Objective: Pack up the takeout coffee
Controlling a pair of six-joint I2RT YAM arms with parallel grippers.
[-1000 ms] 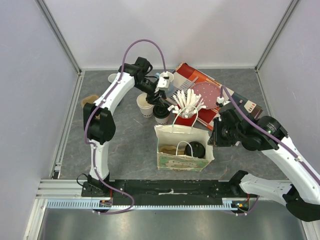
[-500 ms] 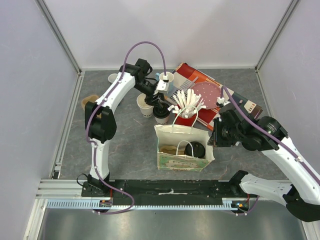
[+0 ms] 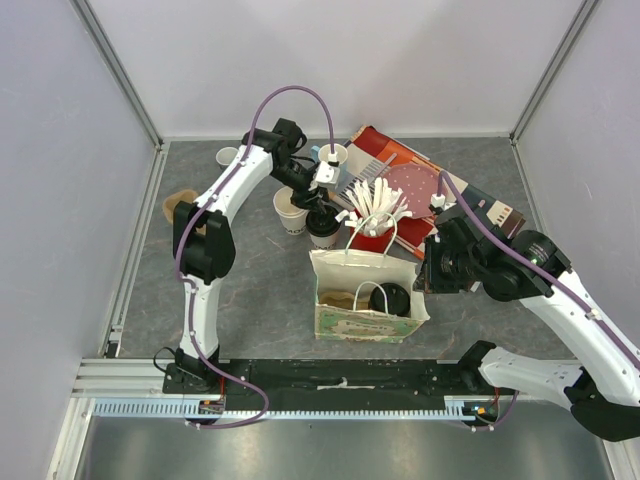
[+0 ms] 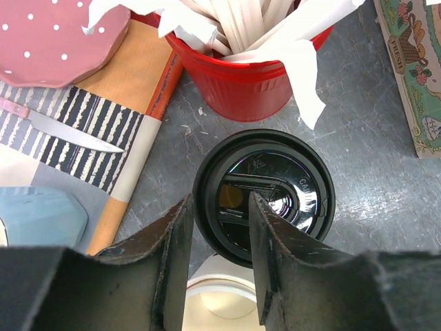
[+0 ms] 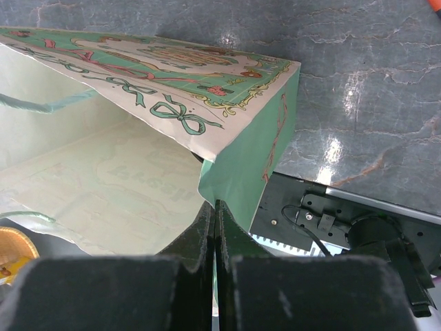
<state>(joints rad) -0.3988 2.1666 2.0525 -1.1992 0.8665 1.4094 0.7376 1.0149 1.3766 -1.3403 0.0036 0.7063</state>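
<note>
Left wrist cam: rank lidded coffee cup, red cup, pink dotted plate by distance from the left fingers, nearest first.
1. Lidded coffee cup: directly under the left fingers, which hang over its lid.
2. Red cup: just beyond the coffee.
3. Pink dotted plate: farthest, upper left.

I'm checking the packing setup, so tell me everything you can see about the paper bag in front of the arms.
The paper bag stands upright and open on the gray table, front and centre. It is cream paper printed with green ribbons and flowers, with green side panels and thin looped cord handles. Inside are a black-lidded cup and something brown. The right gripper has its jaws shut on the bag's top right corner.
</note>
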